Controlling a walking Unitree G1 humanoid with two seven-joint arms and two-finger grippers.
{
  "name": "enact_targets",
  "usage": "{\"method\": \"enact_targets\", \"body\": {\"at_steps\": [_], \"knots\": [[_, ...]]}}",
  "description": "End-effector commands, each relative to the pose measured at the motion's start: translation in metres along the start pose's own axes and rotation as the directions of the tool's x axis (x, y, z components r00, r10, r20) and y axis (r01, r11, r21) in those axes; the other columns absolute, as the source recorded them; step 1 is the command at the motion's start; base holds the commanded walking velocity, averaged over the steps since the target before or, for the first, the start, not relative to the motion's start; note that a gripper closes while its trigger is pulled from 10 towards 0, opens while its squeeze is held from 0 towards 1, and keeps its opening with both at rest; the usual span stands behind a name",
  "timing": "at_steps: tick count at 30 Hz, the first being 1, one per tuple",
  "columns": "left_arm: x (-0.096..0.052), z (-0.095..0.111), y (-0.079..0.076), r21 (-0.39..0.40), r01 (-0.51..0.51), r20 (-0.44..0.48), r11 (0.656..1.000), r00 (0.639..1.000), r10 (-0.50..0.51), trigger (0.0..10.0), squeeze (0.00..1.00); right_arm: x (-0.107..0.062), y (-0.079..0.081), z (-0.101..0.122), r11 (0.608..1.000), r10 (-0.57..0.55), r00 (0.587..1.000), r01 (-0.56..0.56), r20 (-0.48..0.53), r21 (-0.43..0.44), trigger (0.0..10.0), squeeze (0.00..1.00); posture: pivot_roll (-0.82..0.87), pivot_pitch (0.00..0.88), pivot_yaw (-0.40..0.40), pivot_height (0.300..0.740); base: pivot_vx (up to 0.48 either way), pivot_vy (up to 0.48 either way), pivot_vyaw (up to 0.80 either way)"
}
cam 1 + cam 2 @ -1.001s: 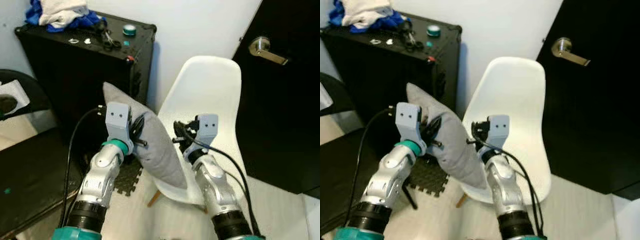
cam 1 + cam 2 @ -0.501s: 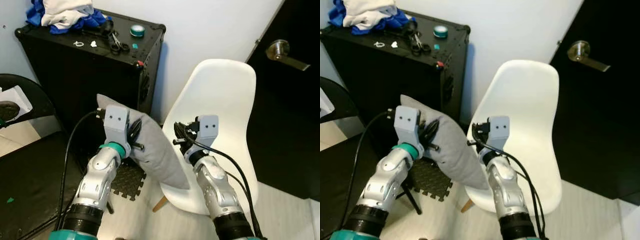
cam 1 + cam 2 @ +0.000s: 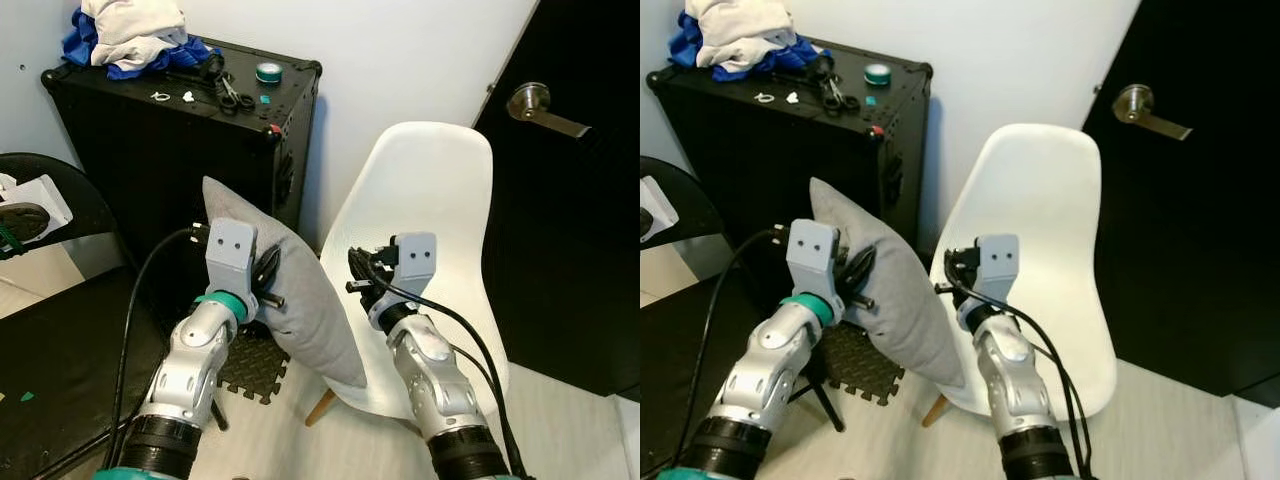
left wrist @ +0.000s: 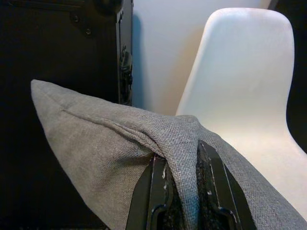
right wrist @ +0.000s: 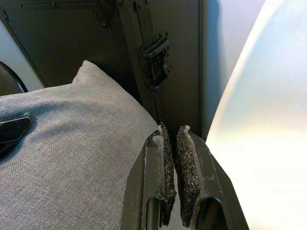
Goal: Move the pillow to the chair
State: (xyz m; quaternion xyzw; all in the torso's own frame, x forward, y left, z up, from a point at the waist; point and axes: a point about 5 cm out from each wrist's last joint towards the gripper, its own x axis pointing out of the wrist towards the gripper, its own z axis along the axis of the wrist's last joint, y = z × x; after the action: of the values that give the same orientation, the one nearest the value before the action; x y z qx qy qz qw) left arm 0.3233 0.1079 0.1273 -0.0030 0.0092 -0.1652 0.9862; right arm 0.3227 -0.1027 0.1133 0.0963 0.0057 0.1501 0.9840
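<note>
Door (image 3: 570, 200), flat black with a brushed metal lever, is standing at the right. Beside it a moulded white plastic chair (image 3: 440, 200) is curving smoothly, seat bare. A hard black case (image 3: 180, 140) with metal corners is carrying crumpled cloth (image 3: 130, 30). The grey woven pillow (image 3: 300, 290) is hanging upright, just left of the chair's seat. The left gripper (image 4: 180, 189) is pinching a fold of its fabric; the right gripper (image 5: 175, 177) is holding its gritty pads slightly apart, empty, alongside the pillow.
</note>
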Motion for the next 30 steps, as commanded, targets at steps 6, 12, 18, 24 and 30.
{"method": "enact_targets", "body": {"at_steps": [6,12,18,24,30], "knots": [[0.0012,0.0177,-0.0059,0.029,0.02,0.086,0.999,0.996,-0.022,10.0,0.0,-0.0031,-0.0038,-0.008,1.0,-0.01,0.999,0.009,-0.042,-0.01,10.0,0.0,0.06,0.032,-0.009,0.74,0.0,-0.307,0.0],[0.0009,0.0181,-0.0057,0.028,0.017,0.087,0.999,0.996,-0.019,10.0,0.0,-0.0021,-0.0035,-0.0077,1.0,-0.008,0.999,0.008,-0.043,-0.011,10.0,0.0,0.06,0.032,-0.011,0.74,0.0,-0.307,0.0],[0.001,0.0186,-0.0064,0.026,0.018,0.088,0.999,0.996,-0.021,10.0,0.0,-0.0017,-0.0029,-0.0075,1.0,-0.01,0.999,0.01,-0.041,-0.009,10.0,0.0,0.06,0.033,-0.008,0.74,0.0,-0.309,0.0],[0.0022,0.0189,-0.0075,0.027,0.027,0.084,0.999,0.996,-0.029,10.0,0.0,-0.0029,-0.0042,-0.0082,1.0,-0.019,0.999,0.019,-0.042,-0.006,10.0,0.0,0.06,0.033,-0.008,0.74,0.0,-0.306,0.0],[0.0024,0.0191,-0.0077,0.028,0.03,0.083,0.999,0.996,-0.033,10.0,0.0,-0.0036,-0.0044,-0.0087,1.0,-0.022,0.999,0.022,-0.042,-0.005,10.0,0.0,0.06,0.033,-0.008,0.74,0.0,-0.309,0.0]]}}
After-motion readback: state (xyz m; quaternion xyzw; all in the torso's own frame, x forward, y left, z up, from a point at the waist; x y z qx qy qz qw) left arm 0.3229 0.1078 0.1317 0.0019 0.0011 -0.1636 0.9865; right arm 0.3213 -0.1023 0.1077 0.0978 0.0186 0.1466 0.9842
